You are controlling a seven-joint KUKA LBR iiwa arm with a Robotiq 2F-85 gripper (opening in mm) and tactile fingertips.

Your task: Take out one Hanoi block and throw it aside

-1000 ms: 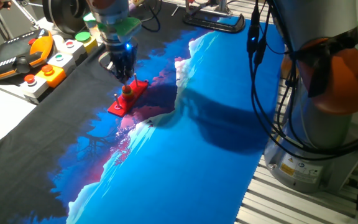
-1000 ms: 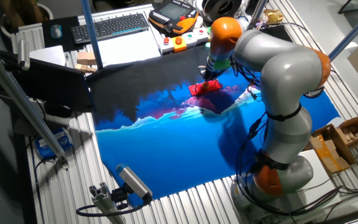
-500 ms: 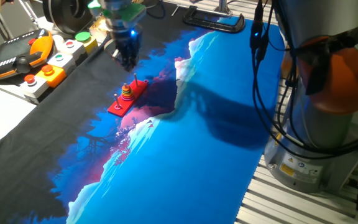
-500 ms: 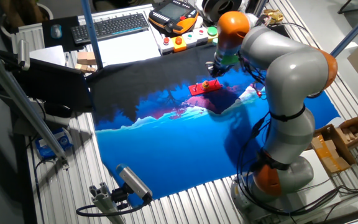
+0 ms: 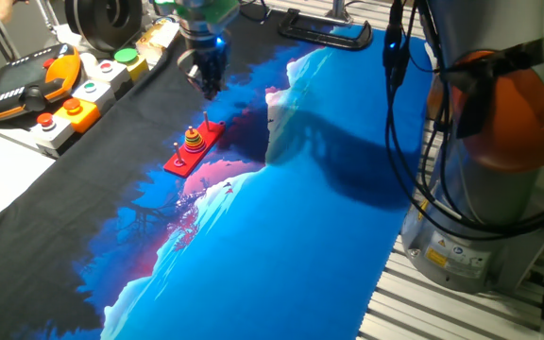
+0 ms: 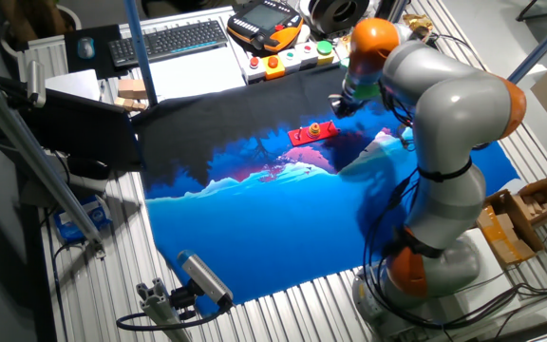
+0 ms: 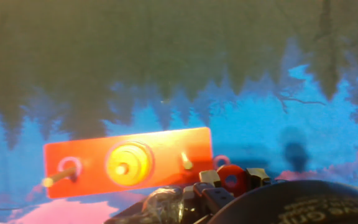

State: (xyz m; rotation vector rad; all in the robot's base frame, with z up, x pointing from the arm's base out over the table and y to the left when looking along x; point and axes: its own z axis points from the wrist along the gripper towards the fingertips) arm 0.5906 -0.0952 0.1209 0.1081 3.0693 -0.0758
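Note:
The Hanoi block (image 7: 230, 178), a tiny red ring, sits between my fingertips in the hand view. My gripper (image 5: 210, 87) is shut on it and hangs in the air up and to the right of the flat red pegged base (image 5: 183, 159). The remaining stack of rings (image 5: 193, 139) stays on the middle peg, with a yellow ring on top in the hand view (image 7: 129, 163). One outer peg has a small pink ring at its foot; the other is bare. The other fixed view shows the gripper (image 6: 338, 103) to the right of the base (image 6: 311, 132). The block is too small to make out in the fixed views.
A blue and black mountain-print cloth (image 5: 281, 217) covers the table. A teach pendant (image 5: 26, 90) and a button box (image 5: 88, 99) lie at the back left. A black clamp (image 5: 329, 33) lies at the back. A keyboard (image 6: 169, 40) lies beyond the cloth.
My gripper has lifted off the ring stack and moved up and away from the base, carrying the tiny red ring. The base and the remaining rings have not moved.

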